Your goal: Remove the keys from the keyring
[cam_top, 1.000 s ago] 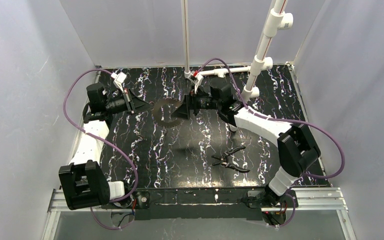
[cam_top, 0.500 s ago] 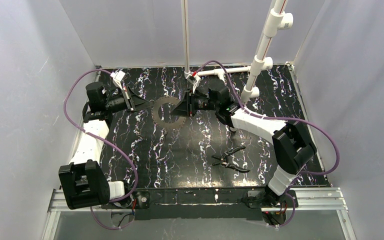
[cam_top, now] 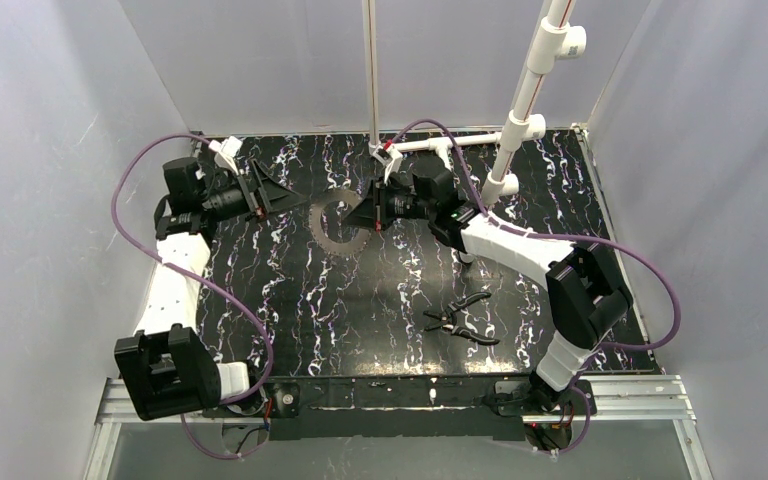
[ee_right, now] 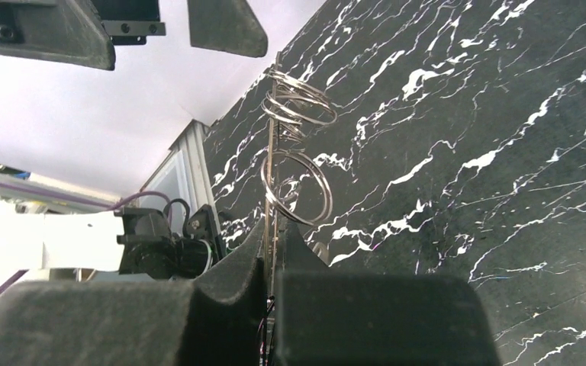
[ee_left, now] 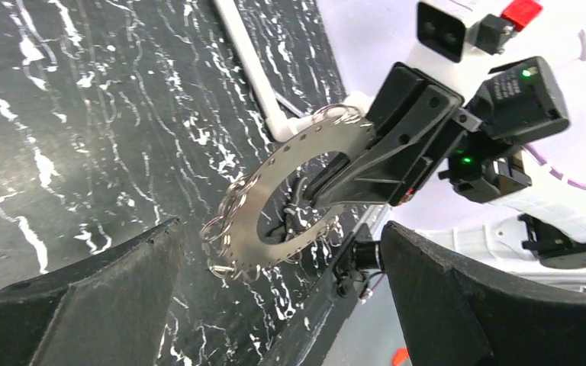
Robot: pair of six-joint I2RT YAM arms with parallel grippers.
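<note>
The keyring (cam_top: 332, 226) is a flat silvery band with a hollow centre, held above the table at the middle back. My right gripper (cam_top: 362, 214) is shut on its right side. In the right wrist view the keyring (ee_right: 273, 152) stands edge-on between the closed fingers (ee_right: 229, 267), with small wire split rings (ee_right: 296, 187) hanging from it. My left gripper (cam_top: 282, 196) is open to the left of the ring, apart from it. In the left wrist view the keyring (ee_left: 294, 149) hangs ahead of the wide-spread fingers (ee_left: 107, 282). No keys show.
Black-handled pliers (cam_top: 460, 318) lie on the black marbled table (cam_top: 360, 300) at the front right. A white pipe frame (cam_top: 520, 100) rises at the back right, and a thin white pole (cam_top: 371, 70) stands behind the ring. Grey walls close in both sides.
My right gripper has shut on the ring's right side. My left gripper has opened, let go of the ring and drawn back to the left.
</note>
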